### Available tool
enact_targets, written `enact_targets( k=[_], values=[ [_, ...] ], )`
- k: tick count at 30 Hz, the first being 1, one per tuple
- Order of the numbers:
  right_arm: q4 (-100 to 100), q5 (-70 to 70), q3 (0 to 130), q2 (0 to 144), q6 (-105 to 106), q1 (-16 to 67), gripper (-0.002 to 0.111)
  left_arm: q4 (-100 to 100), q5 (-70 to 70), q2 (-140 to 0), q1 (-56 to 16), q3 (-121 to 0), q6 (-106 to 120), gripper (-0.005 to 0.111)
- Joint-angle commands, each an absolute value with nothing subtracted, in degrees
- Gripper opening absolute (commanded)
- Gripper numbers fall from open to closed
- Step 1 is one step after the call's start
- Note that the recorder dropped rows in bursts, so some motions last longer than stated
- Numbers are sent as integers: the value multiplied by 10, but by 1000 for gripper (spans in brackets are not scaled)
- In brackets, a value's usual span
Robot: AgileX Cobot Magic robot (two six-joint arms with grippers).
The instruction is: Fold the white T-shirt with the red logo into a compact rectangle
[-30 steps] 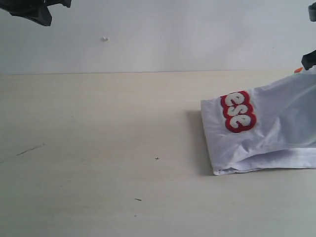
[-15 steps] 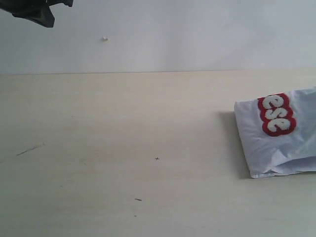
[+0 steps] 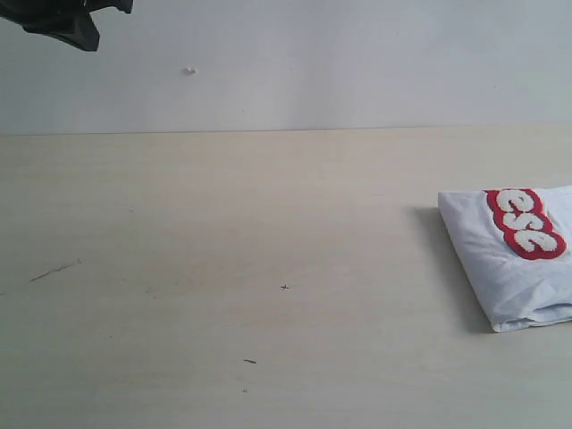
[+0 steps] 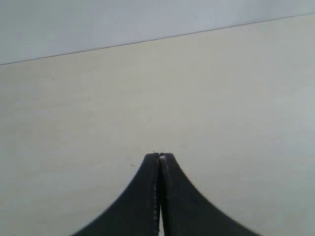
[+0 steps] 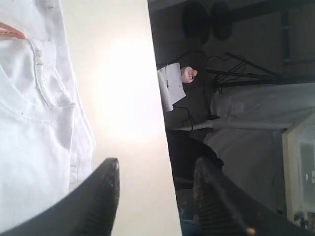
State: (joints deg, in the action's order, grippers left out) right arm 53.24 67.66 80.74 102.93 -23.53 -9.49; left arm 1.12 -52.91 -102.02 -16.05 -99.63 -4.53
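Two grippers are mine to account for, starting on the left. My left arm (image 3: 55, 21) shows only as a dark shape in the top left corner of the exterior view, above the table (image 3: 223, 223). Its wrist view shows my left gripper (image 4: 160, 156) with the black fingers pressed flat together, nothing between them, and pale wood beneath. Toward the middle, the tabletop carries a few small dark marks (image 3: 284, 287). At the far right lies the white T-shirt (image 3: 500, 279), folded into a thick bundle that runs off the edge of the view. The red logo (image 3: 527, 223) faces up on its top layer, with only its last white letters showing. My right gripper (image 5: 155, 162) is outside the exterior view. Its wrist view shows the jaws standing apart with nothing held, at the shirt's edge near the orange tag (image 5: 10, 30) and close to the table's rim. Whether one finger touches the cloth I cannot tell.
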Motion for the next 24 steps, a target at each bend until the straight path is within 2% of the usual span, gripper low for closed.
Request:
enact_targets(
  k=[1, 5, 18, 24],
  values=[
    [399, 622, 811, 1032, -174, -96, 36, 8, -527, -1014, -160, -993, -44, 0],
    [220, 587, 807, 1049, -31, -96, -1, 8, -529, -1014, -160, -993, -36, 0],
    [100, 451, 712, 1160, -12, -83, 0, 8, -485, -980, -160, -940, -30, 0],
    [54, 412, 711, 1209, 14, -30, 0, 8, -471, -960, -160, -920, -30, 0]
  ],
)
